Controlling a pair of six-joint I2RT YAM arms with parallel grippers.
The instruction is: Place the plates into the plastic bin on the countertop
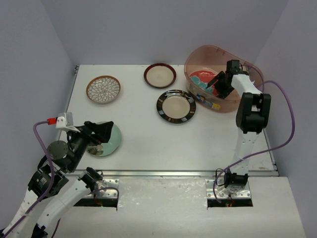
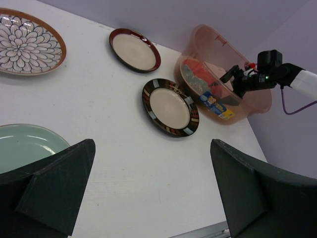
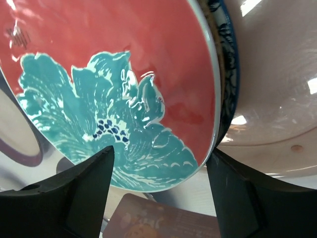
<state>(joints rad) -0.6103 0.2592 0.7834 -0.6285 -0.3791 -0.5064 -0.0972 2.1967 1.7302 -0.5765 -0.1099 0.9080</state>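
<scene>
The plastic bin stands at the back right of the countertop. The red-blue flower plate lies in it on the blue-white floral plate, whose rim shows. My right gripper is open inside the bin, its jaws either side of the flower plate's near edge, holding nothing. My left gripper is open and empty beside the mint green plate. The brown-white floral plate, dark-red rimmed plate and black-striped plate lie on the countertop. I do not see the grey deer plate.
The left wrist view shows the mint plate, floral plate, red-rimmed plate, striped plate, the bin and bare table between the jaws. The bin's label and wall are close to my right fingers. Walls enclose the table.
</scene>
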